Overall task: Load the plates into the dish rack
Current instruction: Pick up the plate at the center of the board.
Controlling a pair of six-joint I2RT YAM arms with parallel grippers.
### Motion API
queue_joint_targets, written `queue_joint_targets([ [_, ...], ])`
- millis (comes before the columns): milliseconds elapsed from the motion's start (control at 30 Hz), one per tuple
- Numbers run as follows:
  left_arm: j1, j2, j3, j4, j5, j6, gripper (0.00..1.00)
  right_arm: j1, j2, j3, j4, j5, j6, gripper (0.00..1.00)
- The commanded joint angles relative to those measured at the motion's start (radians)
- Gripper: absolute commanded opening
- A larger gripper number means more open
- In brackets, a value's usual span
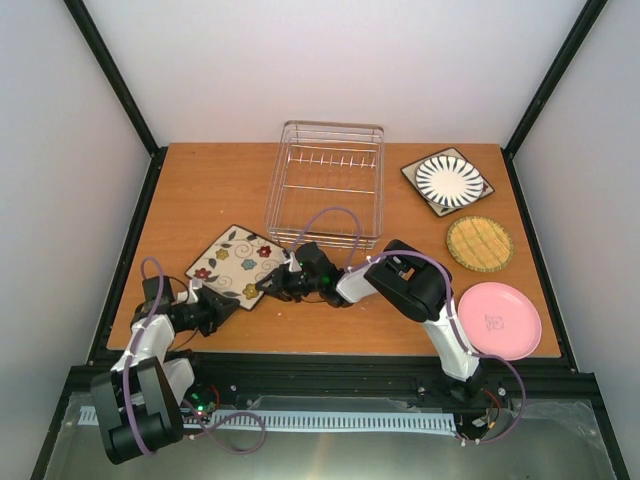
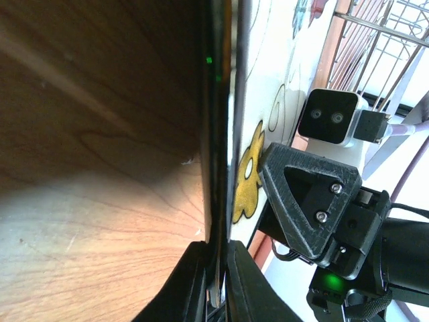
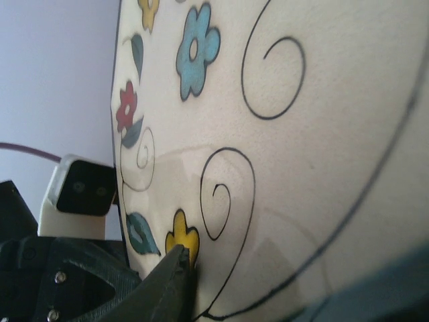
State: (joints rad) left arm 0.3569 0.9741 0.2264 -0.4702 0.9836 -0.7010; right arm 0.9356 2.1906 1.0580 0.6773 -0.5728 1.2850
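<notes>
The square white floral plate (image 1: 235, 262) sits at the table's front left. My left gripper (image 1: 216, 306) is shut on its near-left rim; in the left wrist view the fingers (image 2: 249, 285) pinch the dark edge (image 2: 218, 134). My right gripper (image 1: 268, 286) is closing on the plate's near-right edge. In the right wrist view its upper finger (image 3: 173, 278) is over the plate face (image 3: 301, 134) by a yellow flower, and the lower finger is hidden. The dish rack (image 1: 276, 190) stands behind, with no plates in it. The striped plate (image 1: 448, 180), tan plate (image 1: 480, 243) and pink plate (image 1: 498, 320) lie at the right.
The right gripper's body (image 2: 315, 201) shows close beside the plate in the left wrist view, with the rack's wires (image 2: 375, 47) beyond. Black frame posts and white walls enclose the table (image 1: 200, 180). The two arms meet low over the floral plate.
</notes>
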Motion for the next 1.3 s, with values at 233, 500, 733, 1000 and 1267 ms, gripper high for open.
queue_joint_targets([
  [233, -0.031, 0.018, -0.019, -0.017, 0.052, -0.079, 0.01, 0.022, 0.05, 0.007, -0.172, -0.025, 0.131, 0.03],
  [500, -0.031, 0.019, 0.062, -0.01, 0.07, -0.061, 0.72, 0.023, 0.019, 0.004, -0.276, -0.064, 0.056, 0.03],
  [733, -0.031, 0.018, 0.2, -0.089, 0.005, -0.006, 1.0, 0.022, -0.007, 0.046, -0.45, -0.105, -0.072, 0.03],
  [1000, -0.032, 0.04, 0.323, -0.042, 0.011, -0.032, 1.0, 0.023, -0.046, 0.056, -0.627, -0.171, -0.209, 0.03],
  [1267, -0.031, 0.022, 0.221, -0.05, 0.016, -0.028, 1.0, 0.022, -0.023, 0.074, -0.681, -0.246, -0.259, 0.03],
])
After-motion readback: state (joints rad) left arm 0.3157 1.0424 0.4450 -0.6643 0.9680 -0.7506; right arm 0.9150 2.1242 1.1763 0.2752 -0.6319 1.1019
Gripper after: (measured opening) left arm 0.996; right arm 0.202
